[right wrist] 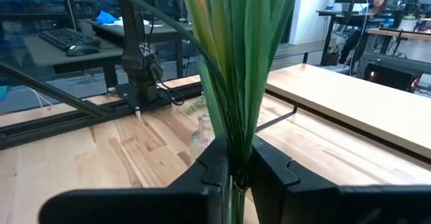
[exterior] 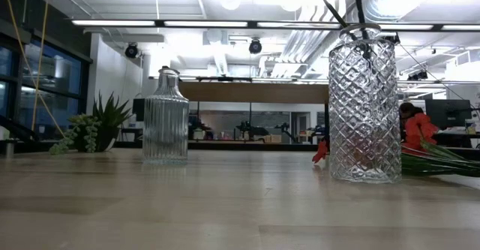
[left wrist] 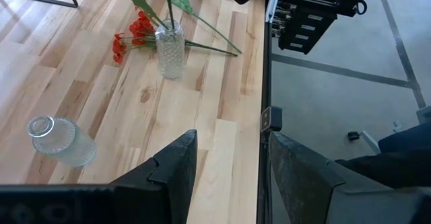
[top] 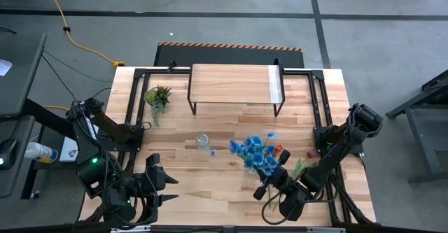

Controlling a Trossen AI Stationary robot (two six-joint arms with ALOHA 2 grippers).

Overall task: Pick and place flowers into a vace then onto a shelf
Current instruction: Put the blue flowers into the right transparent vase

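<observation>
— Starting at the left: what are the left jaws doing?

— They hover over the bench's front-left corner, parted about halfway, with nothing between them.

— And behind them?

— I see a small potted plant point(top: 158, 96) near the rear-left corner. The shelf point(top: 234, 85) stands along the rear edge, about midway, and its top is bare. A ribbed glass bottle point(top: 203, 141) stands upright near the middle of the bench, well apart from the shelf.

— Where are the flowers?

— I have the blue flowers point(top: 255, 152) just right of centre, with their stems down in the diamond-cut vase point(exterior: 364, 107). That vase stands upright toward the front edge. The red flowers point(left wrist: 131, 35) lie flat on the bench just beside it, on the shelf side.

— The right jaws?

— They sit low over the vase near the front edge, right of centre. From the right wrist view they are drawn narrow around the green stems of the blue flowers, which pass straight up between the two fingers. I cannot tell whether the fingers touch the glass rim.
</observation>
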